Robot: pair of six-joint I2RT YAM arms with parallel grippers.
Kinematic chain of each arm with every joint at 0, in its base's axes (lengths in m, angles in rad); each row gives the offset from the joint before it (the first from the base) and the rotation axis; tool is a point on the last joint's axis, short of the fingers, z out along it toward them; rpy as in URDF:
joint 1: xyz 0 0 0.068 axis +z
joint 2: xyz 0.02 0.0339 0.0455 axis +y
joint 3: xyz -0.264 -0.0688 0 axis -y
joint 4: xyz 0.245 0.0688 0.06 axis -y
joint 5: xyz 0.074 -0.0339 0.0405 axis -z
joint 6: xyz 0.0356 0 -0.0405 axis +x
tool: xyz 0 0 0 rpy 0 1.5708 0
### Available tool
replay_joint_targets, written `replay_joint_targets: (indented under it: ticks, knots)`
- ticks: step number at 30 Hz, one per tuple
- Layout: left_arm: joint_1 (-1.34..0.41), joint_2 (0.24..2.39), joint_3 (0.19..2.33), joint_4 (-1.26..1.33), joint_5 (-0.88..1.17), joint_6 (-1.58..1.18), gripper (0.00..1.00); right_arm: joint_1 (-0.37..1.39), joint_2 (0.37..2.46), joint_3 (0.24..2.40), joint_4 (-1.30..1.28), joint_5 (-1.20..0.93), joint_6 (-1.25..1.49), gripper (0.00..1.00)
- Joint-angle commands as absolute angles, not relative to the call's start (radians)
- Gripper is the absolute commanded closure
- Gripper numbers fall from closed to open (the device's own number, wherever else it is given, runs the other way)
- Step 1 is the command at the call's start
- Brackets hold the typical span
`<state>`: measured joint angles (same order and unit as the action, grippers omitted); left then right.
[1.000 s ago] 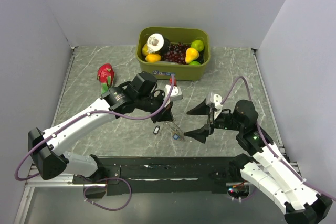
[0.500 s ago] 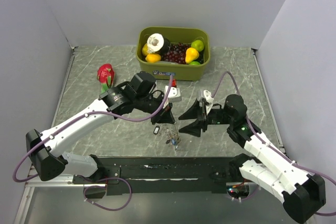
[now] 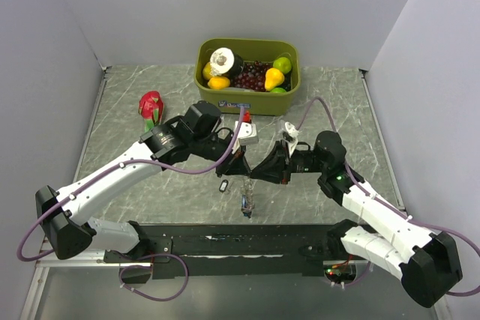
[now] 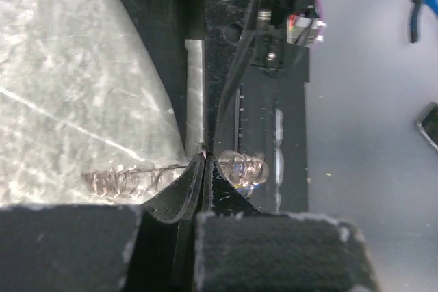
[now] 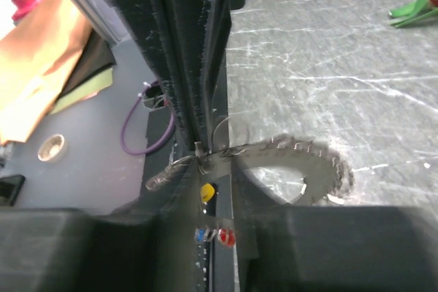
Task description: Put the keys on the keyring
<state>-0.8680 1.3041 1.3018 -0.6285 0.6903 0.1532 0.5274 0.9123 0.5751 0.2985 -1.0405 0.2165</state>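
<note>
Left end effector clenched on the keyring, held off the surface; right end effector jaws close about its rim, grasp uncertain. The keys dangle below; opposed pulls could distort the ring or shed them

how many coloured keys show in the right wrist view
3: yellow key just below the ring, blue key and red key side by side further down. More may be hidden.

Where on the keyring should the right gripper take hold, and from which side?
On the coiled rim of the keyring, beside the left gripper's pinch, coming from the right. The keys hang bunched at the ring's bottom, so the upper rim looks bare.
</note>
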Motion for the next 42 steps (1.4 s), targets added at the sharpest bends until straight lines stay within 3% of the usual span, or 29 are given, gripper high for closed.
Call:
replay_joint_targets:
  ticks: [1,4,10,16,19,25,29,42]
  knots:
    - [-0.874,1.275,1.313,-0.566,0.735,0.143,0.99,0.535,0.928,0.595,0.367,-1.019,0.248,0.91]
    - [-0.874,1.269,1.31,-0.554,0.735,0.14,0.99,0.541,0.949,0.615,0.335,-1.012,0.236,1.0]
    - [-0.874,1.212,1.269,-0.451,0.689,0.094,0.95,0.546,0.948,0.606,0.367,-0.991,0.262,1.0]
    - [-0.841,1.097,1.158,-0.192,0.534,-0.139,0.51,0.545,0.902,0.531,0.563,-0.921,0.385,1.0]
    - [-0.772,1.025,1.06,-0.008,0.564,-0.272,0.43,0.545,0.877,0.496,0.67,-0.885,0.445,1.0]
    - [-0.664,0.924,0.827,0.404,0.678,-0.512,0.43,0.545,0.798,0.445,0.796,-0.76,0.508,1.0]
    - [-0.663,0.922,0.755,0.53,0.712,-0.56,0.46,0.546,0.752,0.42,0.86,-0.703,0.538,1.0]
    - [-0.678,1.043,0.744,0.667,0.802,-0.584,0.56,0.545,0.788,0.387,1.084,-0.696,0.669,1.0]
